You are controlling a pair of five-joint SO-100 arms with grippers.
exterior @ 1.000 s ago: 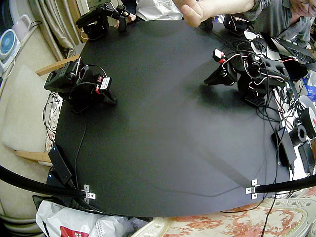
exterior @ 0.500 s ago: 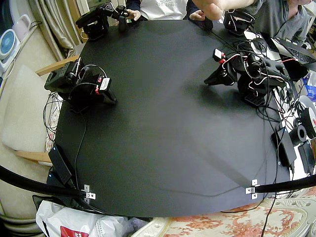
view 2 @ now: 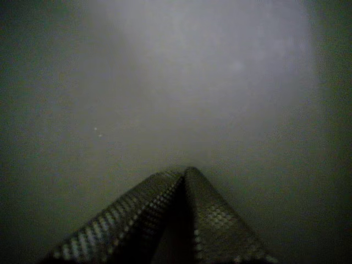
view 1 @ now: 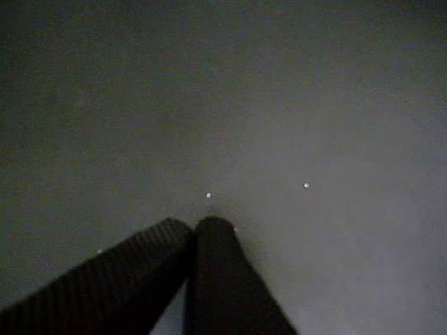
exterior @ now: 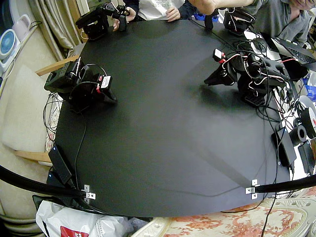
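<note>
Bench (exterior: pixel 163 138) lay wide and open between the arms. Right end effector (exterior: pixel 112 100) rested by the left edge, left end effector (exterior: pixel 208 81) toward the far right beside tangled cables (exterior: pixel 276 98); both had jaws pressed together, tips on the bench. A person's hand (exterior: pixel 173 14) lay at the far edge.

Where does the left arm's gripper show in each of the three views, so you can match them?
Fixed view: the left gripper sits right of centre, upper half, pointing down at the black table.
In a wrist view: a shut gripper at bottom centre; which arm's, cannot tell.
In a wrist view: a shut gripper at bottom centre; which arm's, cannot tell.
Shared landmark: the black table.
</note>
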